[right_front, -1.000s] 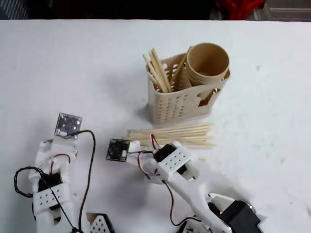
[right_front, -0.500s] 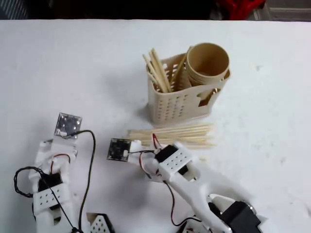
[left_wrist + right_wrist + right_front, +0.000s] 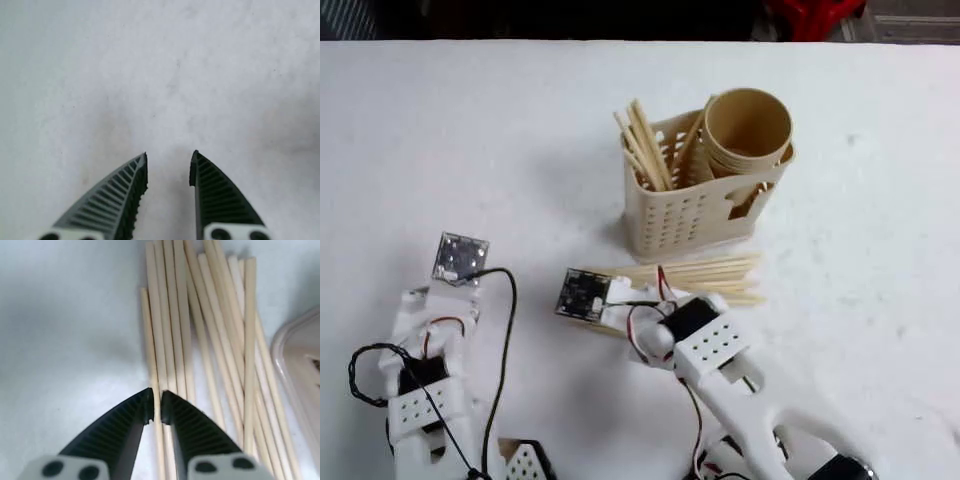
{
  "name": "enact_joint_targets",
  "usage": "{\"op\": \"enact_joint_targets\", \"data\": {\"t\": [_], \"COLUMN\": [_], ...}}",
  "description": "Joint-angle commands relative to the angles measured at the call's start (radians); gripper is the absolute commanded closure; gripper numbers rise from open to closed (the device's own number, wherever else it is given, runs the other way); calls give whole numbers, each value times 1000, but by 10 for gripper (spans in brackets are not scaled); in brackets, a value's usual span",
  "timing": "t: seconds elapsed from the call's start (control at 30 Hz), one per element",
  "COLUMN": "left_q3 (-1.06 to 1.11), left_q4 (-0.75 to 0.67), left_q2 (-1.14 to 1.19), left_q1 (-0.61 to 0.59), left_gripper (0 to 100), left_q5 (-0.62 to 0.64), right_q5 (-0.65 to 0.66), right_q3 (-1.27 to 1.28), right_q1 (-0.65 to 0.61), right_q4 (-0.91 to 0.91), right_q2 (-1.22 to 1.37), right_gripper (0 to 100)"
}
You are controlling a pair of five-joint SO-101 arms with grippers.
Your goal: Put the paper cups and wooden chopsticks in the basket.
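Note:
A cream perforated basket [image 3: 690,215] stands upright at the table's middle, with stacked paper cups [image 3: 748,125] in it and several wooden chopsticks [image 3: 645,150] leaning beside them. More chopsticks [image 3: 720,272] lie in a flat bundle on the table just in front of the basket. My right gripper [image 3: 156,407] sits at the near end of that bundle [image 3: 210,340], its jaws pinched on one thin chopstick [image 3: 150,350] at the bundle's outer side. The basket's rim [image 3: 300,355] shows at the edge of the right wrist view. My left gripper [image 3: 169,165] hangs open over bare table.
The left arm [image 3: 425,370] rests at the near left corner of the white table [image 3: 470,130], with a black cable looping beside it. The right arm [image 3: 720,350] stretches from the near edge toward the basket.
The right arm has moved forward and to the right, bringing its gripper onto the near end of the chopstick bundle. The left arm has kept still.

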Motion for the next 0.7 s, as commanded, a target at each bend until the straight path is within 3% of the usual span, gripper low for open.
{"op": "enact_joint_targets", "data": {"t": [0.0, 0.3, 0.4, 0.67], "left_q3": [-3, -3, -3, -3], "left_q4": [-20, -20, -20, -20], "left_q2": [-12, -12, -12, -12], "left_q1": [15, 15, 15, 15], "left_gripper": [845, 845, 845, 845], "left_q5": [5, 5, 5, 5], "right_q5": [12, 17, 12, 11], "right_q3": [3, -80, -86, -89], "right_q1": [13, 19, 19, 19], "right_q4": [-70, -136, -130, -110], "right_q2": [58, 308, 309, 197], "right_gripper": [889, 934, 985, 983]}}
